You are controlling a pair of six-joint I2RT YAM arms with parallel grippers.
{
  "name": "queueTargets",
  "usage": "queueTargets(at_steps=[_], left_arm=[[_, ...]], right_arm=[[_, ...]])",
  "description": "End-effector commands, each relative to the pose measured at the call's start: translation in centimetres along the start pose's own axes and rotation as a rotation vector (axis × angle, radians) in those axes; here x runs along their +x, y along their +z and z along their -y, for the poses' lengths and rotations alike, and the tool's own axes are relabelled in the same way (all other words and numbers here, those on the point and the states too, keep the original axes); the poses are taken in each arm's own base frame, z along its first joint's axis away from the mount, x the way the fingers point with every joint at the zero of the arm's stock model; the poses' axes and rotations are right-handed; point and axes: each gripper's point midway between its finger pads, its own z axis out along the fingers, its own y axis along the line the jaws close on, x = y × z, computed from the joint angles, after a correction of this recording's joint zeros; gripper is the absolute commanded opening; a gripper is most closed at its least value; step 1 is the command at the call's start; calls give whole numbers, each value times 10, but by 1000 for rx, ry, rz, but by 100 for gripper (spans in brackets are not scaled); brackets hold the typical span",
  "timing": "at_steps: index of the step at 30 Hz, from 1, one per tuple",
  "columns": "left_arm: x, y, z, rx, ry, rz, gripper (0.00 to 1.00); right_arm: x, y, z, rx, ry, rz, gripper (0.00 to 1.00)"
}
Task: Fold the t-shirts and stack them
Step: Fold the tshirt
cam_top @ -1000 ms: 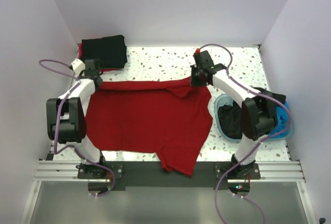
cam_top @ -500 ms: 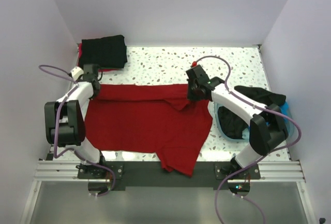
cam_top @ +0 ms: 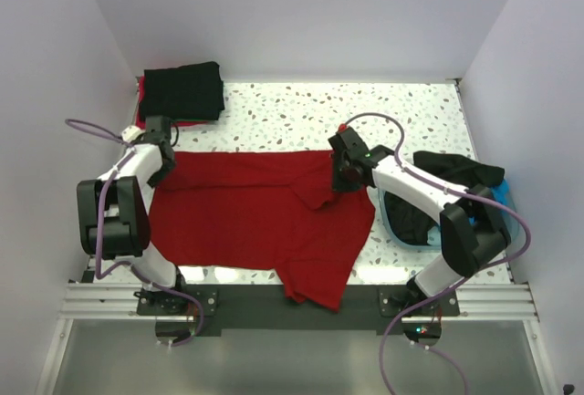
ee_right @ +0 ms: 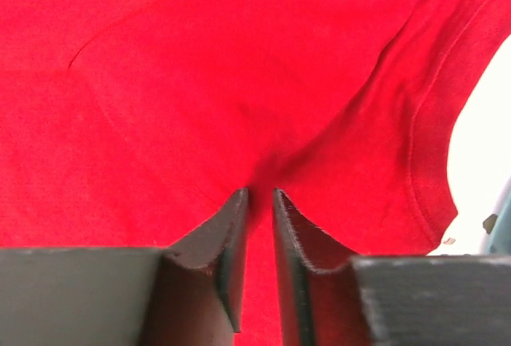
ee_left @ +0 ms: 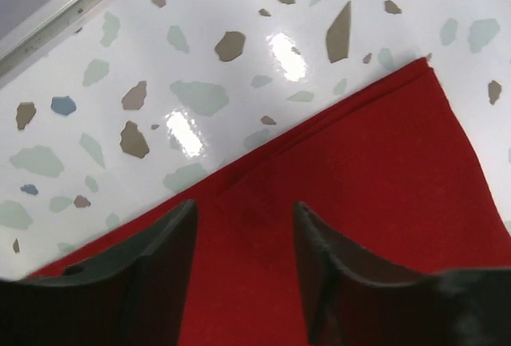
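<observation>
Basin (cam_top: pixel 382 202) holding black and blue shirts (cam_top: pixel 412 218), left hand (ee_left: pixel 243 220) apart, right hand (ee_right: pixel 260 196) barely apart

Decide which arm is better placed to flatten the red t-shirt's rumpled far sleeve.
Right: the right gripper is directly over that sleeve; the left gripper is over the red t-shirt's opposite far corner.

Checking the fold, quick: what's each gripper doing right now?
Left gripper: open, above the red shirt, holding nothing.
Right gripper: barely apart at bunched shirt; grip cannot be told.
</observation>
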Motion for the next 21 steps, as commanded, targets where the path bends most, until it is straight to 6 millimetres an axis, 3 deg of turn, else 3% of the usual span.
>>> queueTargets(at_steps=[1,3,5,6,7,8,9,12,14,15,17,18,20,21], left_arm=[[-21,-12,-17,-69,-45,46,59],[-27,-19,-22,-83,-44,57,75],[-40,-31,-19,-60,-71,80,95],[-43,-36,-17,-46,-67,80,99],[-48,-41,-14,-25,-71,84,100],[-54,-49,-7,21,-79,87,100],[-60,-53,0,65,-64,96,100],[-66,-63,26,211,-42,97,100],[-56,-60,41,282,-22,54,100],[-56,-58,52,329,-7,58,100],[-37,-49,69,398,28,-14,100],[-37,-47,79,441,37,-8,100],[-17,-33,89,472,64,-70,100],[-14,-28,93,479,68,-75,100]], right_arm=[[7,-17,-8,-63,-45,-15,25],[8,-26,-13,-83,-99,-15,33],[5,-36,-4,-49,-109,0,51],[1,-40,-3,-45,-113,18,57],[-2,-45,-3,-45,-119,35,80],[-8,-50,-5,-56,-120,58,94],[-13,-51,-10,-77,-135,76,99],[-30,-45,-23,-105,-155,93,99],[-44,-32,-24,-134,-108,80,99],[-44,-17,-30,-180,-74,35,99],[-59,1,-24,-166,-36,35,99],[-65,17,-24,-145,-38,26,99],[-76,35,-23,-146,-29,24,99],[-78,56,-26,-152,-43,-4,99]])
